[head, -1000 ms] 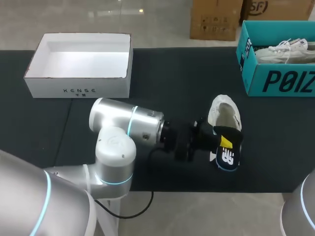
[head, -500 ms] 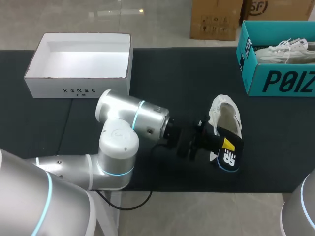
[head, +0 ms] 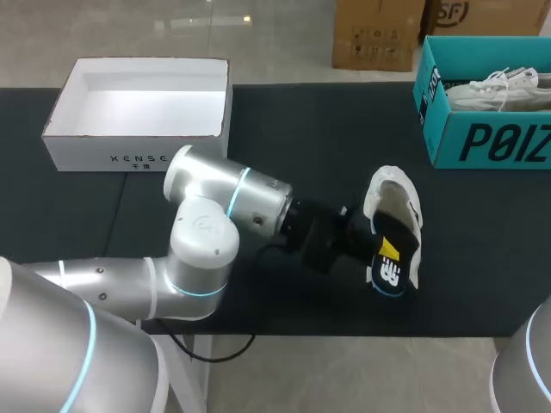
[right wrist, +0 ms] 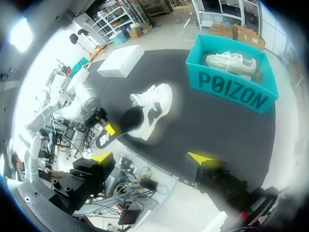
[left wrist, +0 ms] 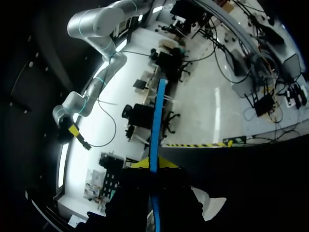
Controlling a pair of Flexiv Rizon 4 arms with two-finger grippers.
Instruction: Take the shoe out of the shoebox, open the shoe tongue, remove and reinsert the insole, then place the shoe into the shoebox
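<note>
The left jaws are clamped narrow on the black foam insole with a blue rim and white logo (head: 392,256). In the left wrist view its blue edge runs straight out between the yellow fingertips (left wrist: 166,165). The insole's far end meets the collar of the white low-top sneaker (head: 392,200), which lies on the black desk (head: 284,129) just ahead of those jaws. I cannot tell how deep the insole sits. The right jaws stand wide and hold nothing, their fingertips (right wrist: 101,157) well apart, high above the desk and well short of the sneaker.

The insole looks thin, light and floppy, so it will likely buckle if pushed from its tail. A hold near the heel end, feeding toe first, seems safest. The sneaker is light and soft-sided with nothing pinning it, so it may slide or tip. The right jaws could steady it by the heel collar.

The white open cardboard shoebox (head: 138,159) sits well behind the left jaws. A teal shoebox (head: 482,142) holding a second white sneaker (head: 499,86) lies beyond the shoe, off to one side. Neither blocks the work.
</note>
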